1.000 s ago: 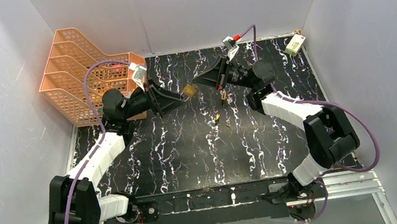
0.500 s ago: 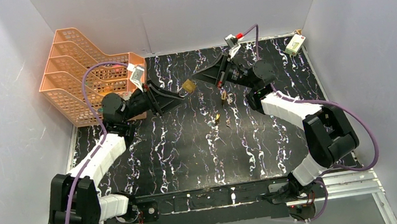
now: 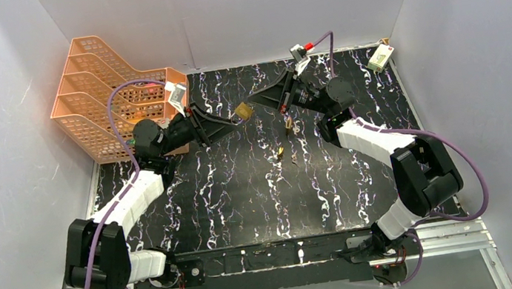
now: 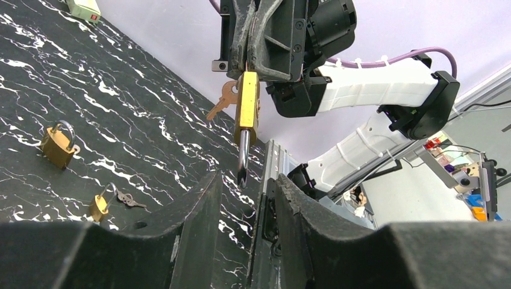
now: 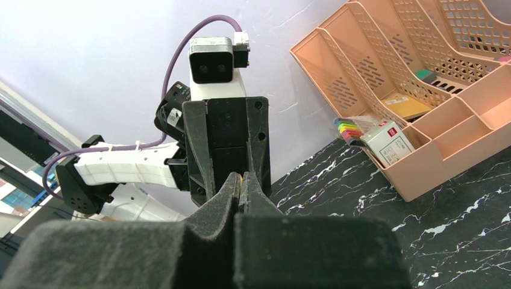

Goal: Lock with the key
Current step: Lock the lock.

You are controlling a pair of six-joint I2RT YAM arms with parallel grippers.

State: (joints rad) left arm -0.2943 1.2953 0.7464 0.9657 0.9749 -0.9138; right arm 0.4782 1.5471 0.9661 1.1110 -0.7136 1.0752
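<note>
Centring the shackle before squeezing matters: left tool stands spread around it, while the right tool holds the padlock steady by its key.

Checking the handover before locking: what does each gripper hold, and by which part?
The right gripper is shut on the key in the brass padlock, at the body end opposite its shackle. The left gripper holds nothing; its open jaws flank the shackle.

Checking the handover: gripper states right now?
Left gripper: open, fingers either side of the shackle tip.
Right gripper: shut on the key in the padlock.
</note>
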